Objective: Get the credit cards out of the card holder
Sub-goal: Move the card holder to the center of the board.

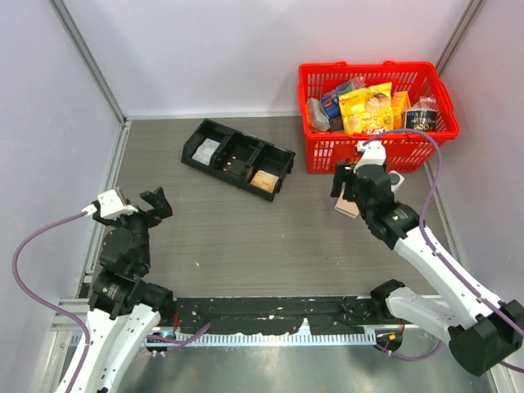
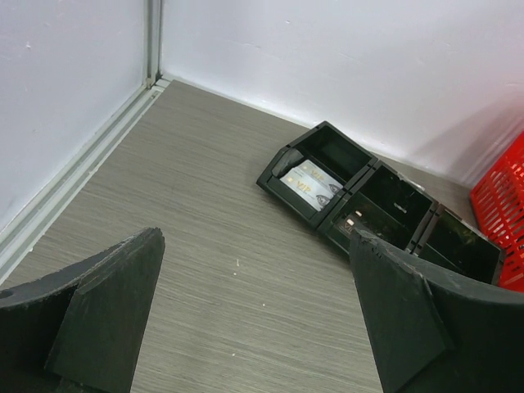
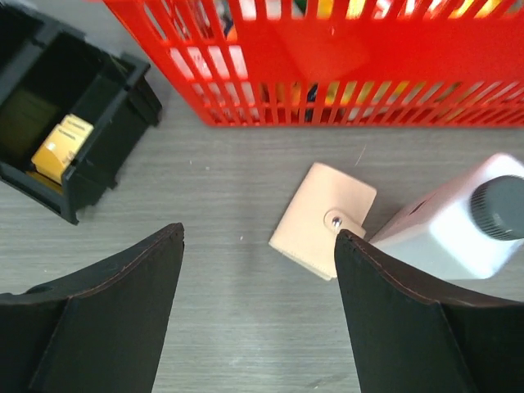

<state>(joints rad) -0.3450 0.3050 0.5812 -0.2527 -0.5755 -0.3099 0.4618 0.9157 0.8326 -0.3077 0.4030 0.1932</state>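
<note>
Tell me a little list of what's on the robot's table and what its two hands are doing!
card holder: closed, lying flat on the table in front of the red basket
credit cards: in the black tray
right gripper: open, above the card holder, not gripping it
left gripper: open, empty, far from the card holder
black tray: three compartments, left of the basket

Robot lab test cell.
3 white panel walls point(image 1: 246, 49) on aluminium posts point(image 1: 88, 61) box in a grey tabletop point(image 1: 246, 237), left arm point(image 1: 124, 246) and right arm point(image 1: 434, 258) bolted at its edge.
</note>
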